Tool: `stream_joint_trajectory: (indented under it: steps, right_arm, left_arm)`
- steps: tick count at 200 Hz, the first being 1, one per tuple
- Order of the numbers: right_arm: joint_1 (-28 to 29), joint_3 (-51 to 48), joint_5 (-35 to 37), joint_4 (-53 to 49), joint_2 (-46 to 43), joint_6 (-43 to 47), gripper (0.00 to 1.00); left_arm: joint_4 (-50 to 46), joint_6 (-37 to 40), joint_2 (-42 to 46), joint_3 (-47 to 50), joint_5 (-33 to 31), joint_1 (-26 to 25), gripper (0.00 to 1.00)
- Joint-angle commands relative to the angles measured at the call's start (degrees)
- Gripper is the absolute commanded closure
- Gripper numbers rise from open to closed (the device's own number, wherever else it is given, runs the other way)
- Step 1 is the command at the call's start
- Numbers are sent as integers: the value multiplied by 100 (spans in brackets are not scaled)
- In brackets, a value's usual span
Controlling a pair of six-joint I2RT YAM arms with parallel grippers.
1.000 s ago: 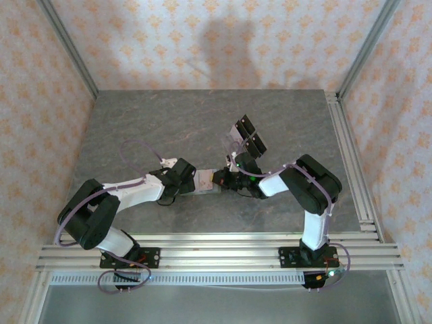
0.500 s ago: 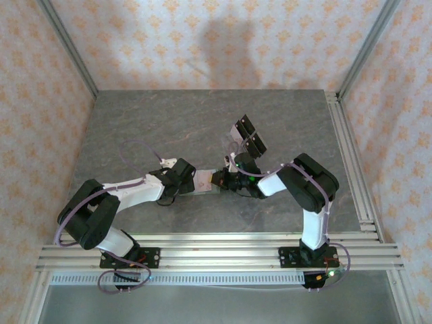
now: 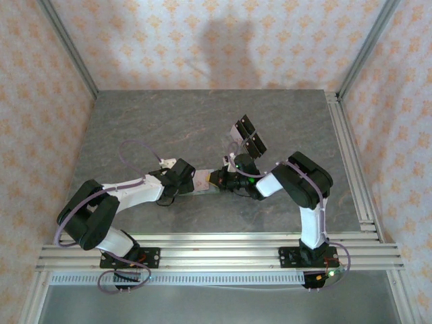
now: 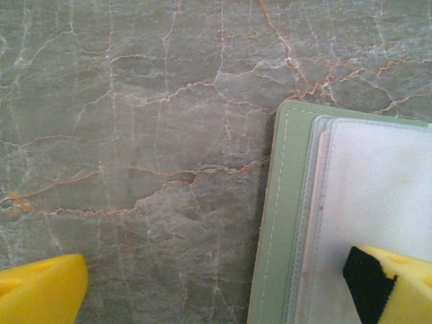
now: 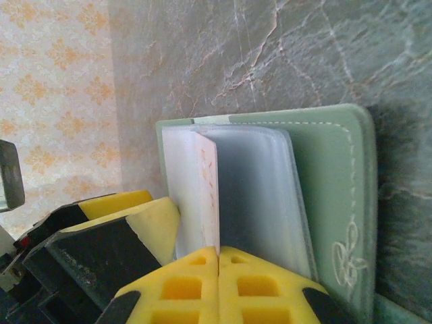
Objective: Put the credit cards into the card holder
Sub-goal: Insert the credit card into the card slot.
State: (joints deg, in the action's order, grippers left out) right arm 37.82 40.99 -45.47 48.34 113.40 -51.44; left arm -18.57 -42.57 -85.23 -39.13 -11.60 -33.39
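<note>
As right fingers [image 5: 260,287] pinch card [image 5: 208,196], holder [image 5: 331,182] open

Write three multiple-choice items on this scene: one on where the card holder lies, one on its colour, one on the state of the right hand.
1. Where does the card holder lie?
A. On the grey stone table
B. On the metal rails at the near edge
C. Against the back wall

2. What colour is its cover?
A. Red
B. Sage green
C. Black

3. How is the right hand?
A. Wide open over bare table
B. Shut on nothing
C. Shut on a credit card

Answers:
1 A: the top view shows it flat on the stone.
2 B: both wrist views show a green stitched cover.
3 C: the yellow fingertips meet with the card's edge pinched between them.
</note>
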Motion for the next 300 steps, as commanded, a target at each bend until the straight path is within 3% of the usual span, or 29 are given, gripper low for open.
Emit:
stream_joint_trajectory:
  steps: [1,139,190,300]
  right_arm:
    - [40,-8,-8,-40,146,38,100]
    - [199,300,38,-912,171,448,100]
    - [199,373,135,-1241,157,564,100]
    - [208,703,332,-2169,84,978,100]
  left_arm:
    - [-451,-24,-2,197,-157,-19,0]
    - [-509,-58,38,170,-153,-19,0]
    - [-1641,-550,674,-97,-1053,227,0]
    - [-1358,-517,67,57,-712,360,0]
